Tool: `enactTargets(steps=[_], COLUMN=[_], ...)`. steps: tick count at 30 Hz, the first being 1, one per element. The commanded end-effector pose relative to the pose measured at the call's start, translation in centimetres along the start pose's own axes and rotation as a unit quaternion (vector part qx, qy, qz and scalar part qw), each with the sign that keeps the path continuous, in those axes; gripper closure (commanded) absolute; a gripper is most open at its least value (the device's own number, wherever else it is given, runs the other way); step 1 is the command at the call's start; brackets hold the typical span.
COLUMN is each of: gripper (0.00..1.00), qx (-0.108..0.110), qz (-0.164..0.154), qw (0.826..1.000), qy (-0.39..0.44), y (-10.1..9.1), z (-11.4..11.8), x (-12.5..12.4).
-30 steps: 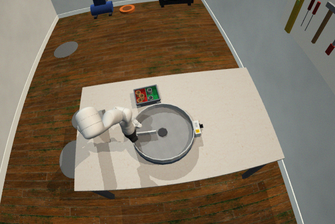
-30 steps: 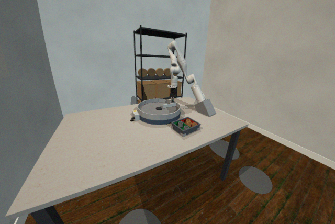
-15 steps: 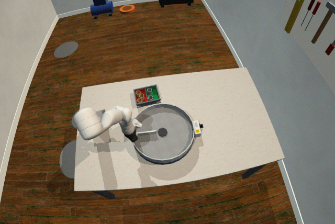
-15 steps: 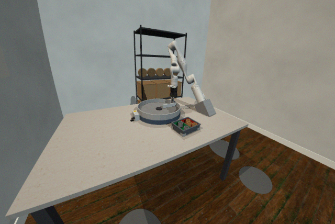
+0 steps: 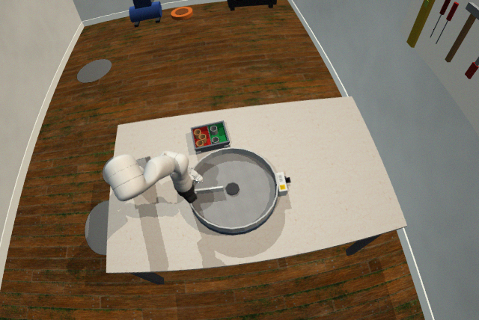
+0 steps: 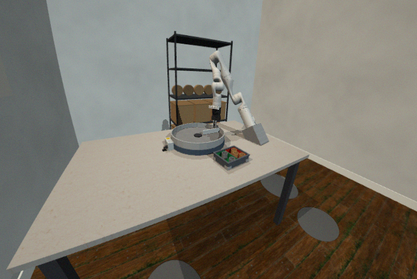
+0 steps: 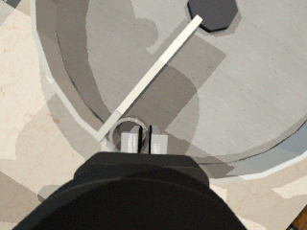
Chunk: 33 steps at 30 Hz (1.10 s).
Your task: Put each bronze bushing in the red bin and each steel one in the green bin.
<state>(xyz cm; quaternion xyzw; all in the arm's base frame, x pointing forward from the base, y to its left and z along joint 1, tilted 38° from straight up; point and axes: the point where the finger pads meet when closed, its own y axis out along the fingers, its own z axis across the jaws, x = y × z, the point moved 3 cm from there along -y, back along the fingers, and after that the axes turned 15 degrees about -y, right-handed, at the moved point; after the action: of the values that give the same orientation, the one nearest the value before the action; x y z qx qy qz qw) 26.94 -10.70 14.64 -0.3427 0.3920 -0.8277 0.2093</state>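
My hand point(image 5: 188, 195) point(image 6: 214, 124) point(image 7: 145, 135), black with pale fingers, is down at the near-left edge of the round grey turntable point(image 5: 247, 208) point(image 6: 185, 132) point(image 7: 240, 96) as the top view has it. Its fingers stand narrow, closed on the wall of a pale grey steel bushing point(image 7: 115, 135). In the wrist view that bushing shows as a ring low in the frame, left of centre, with one finger over its opening; I cannot tell whether it touches the turntable.

Just beside it ends a straight white bar point(image 5: 210, 189) point(image 6: 211, 131) point(image 7: 158, 69), running inward towards the dark hub point(image 5: 232, 188) point(image 6: 197, 135) point(image 7: 213, 11).

The grey divided tray point(image 5: 212, 148) point(image 6: 220, 163) sits on the pale stone-look desk point(image 5: 316, 154) point(image 6: 134, 175) point(image 7: 16, 96), above the turntable in the top view. Its red bin point(image 5: 204, 130) point(image 6: 240, 150), on the left there, has three bronze bushings point(image 5: 202, 137) point(image 6: 242, 155); the green bin point(image 5: 222, 131) point(image 6: 219, 153), on the right, has two steel ones.

My white arm point(image 5: 158, 171) point(image 6: 226, 77) reaches in from the left of the top view. A white box point(image 5: 281, 185) point(image 6: 169, 143) with a yellow patch is at the turntable's right side there.
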Motion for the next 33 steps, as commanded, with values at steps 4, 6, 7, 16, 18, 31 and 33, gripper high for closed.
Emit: enactTargets(steps=[4, 6, 7, 16, 18, 31, 33], gripper=[1.00, 1.00, 1.00, 1.00, 1.00, 1.00, 1.00], qx=[0.000, 0.000, 0.000, 0.000, 0.000, 0.000, 0.000], qz=[0.000, 0.000, 0.000, 0.001, 0.001, 0.000, 0.000], qw=[1.000, 1.000, 1.000, 1.000, 1.000, 1.000, 1.000], qy=[-0.004, -0.004, -0.004, -0.003, -0.003, -0.004, -0.004], y=[-0.55, -0.55, -0.55, -0.76, -0.76, -1.15, -1.15], z=[-0.04, -0.04, -0.04, -0.01, -0.01, -0.04, -0.04], x=[-0.11, -0.11, -0.11, -0.10, -0.10, -0.11, -0.11])
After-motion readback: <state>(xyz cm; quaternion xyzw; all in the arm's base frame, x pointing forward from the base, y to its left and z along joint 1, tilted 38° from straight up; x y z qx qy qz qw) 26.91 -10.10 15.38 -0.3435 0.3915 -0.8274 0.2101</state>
